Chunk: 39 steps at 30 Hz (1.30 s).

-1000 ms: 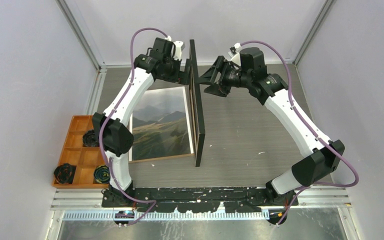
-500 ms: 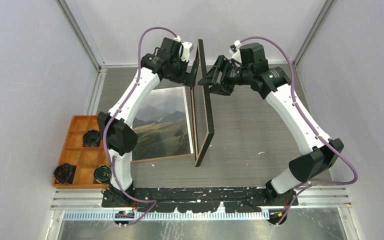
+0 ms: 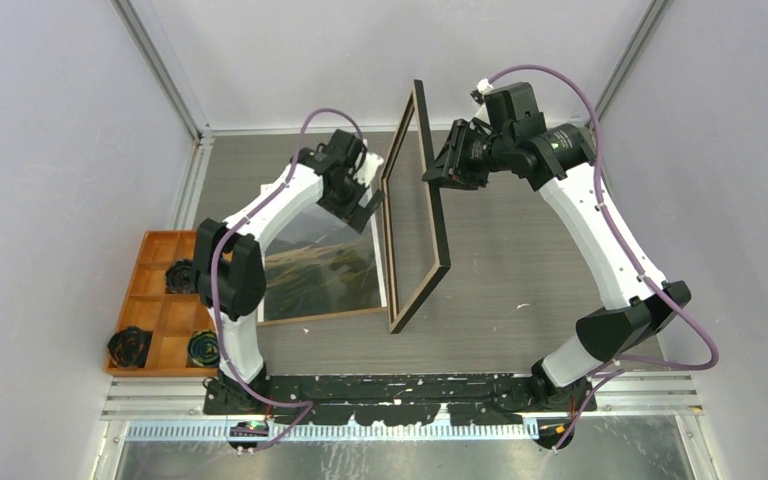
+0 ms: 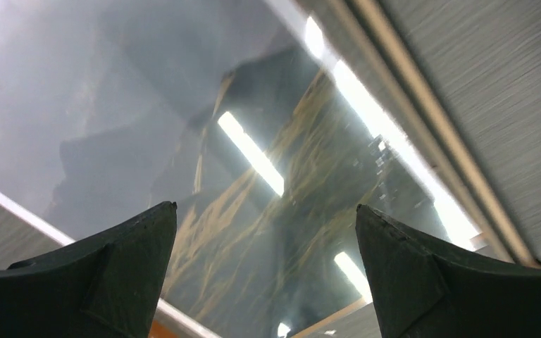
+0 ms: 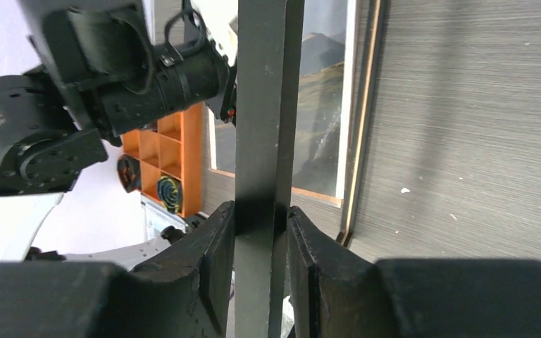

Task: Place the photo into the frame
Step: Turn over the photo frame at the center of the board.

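Far left on the table: an orange tray with compartments, three round black pieces in separate cells.

Just right of the tray, flat on the table: the photo, mountain landscape face up, partly hidden under the left arm, a thin brown edge along its near side.

Over the photo's far right corner: the left gripper, spread wide and empty. From the left wrist, both fingers well apart, only the glossy photo between them, ceiling lights mirrored in it. Contact with the print impossible to tell.

Just beside the photo's right edge: the frame, not yet around the photo. Propped on one long rail on the table, the opposite long rail raised and leaning to the right. Wood colour along the lower rail, black along the raised one.

On the raised rail, about midway along it: the right gripper, clenched on the frame. From the right wrist, both pads pressed against the black rail of the frame, with the photo and the tray low behind it.
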Motion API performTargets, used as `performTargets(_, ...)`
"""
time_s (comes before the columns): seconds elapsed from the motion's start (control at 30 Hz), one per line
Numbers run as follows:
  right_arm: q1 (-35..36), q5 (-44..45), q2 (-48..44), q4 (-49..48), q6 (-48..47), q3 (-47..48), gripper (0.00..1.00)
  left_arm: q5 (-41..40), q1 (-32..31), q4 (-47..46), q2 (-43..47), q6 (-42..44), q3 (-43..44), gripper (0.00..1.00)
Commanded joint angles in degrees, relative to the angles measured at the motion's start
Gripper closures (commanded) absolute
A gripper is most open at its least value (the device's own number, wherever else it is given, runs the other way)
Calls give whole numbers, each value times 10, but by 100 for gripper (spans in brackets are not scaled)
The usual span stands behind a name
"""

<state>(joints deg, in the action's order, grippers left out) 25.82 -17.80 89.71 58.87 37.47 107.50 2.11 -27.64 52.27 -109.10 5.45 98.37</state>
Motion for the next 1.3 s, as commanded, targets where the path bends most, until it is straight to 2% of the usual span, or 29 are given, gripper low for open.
performTargets(0.0,0,62,-13,59,-49,5,68,-61,3,-78,44,76,-88,0)
performTargets(0.27,-12,97,-58,37,-78,-56,80,-106,-11,-199,50,68,-186,1)
performTargets(0.4,-14,119,-84,33,-93,-93,86,-112,-30,-211,36,60,-178,1)
performTargets(0.6,-21,162,-105,56,-122,-124,88,-105,-65,-216,11,57,-147,1)
performTargets(0.83,-25,223,-125,62,-148,-161,93,-178,-76,-236,-53,89,-147,1)
performTargets(1.1,-31,297,-133,52,-158,-221,99,-163,-78,-250,-63,82,-151,1)
performTargets(1.27,-36,319,-136,41,-161,-254,99,-133,-88,-252,-55,78,-154,1)
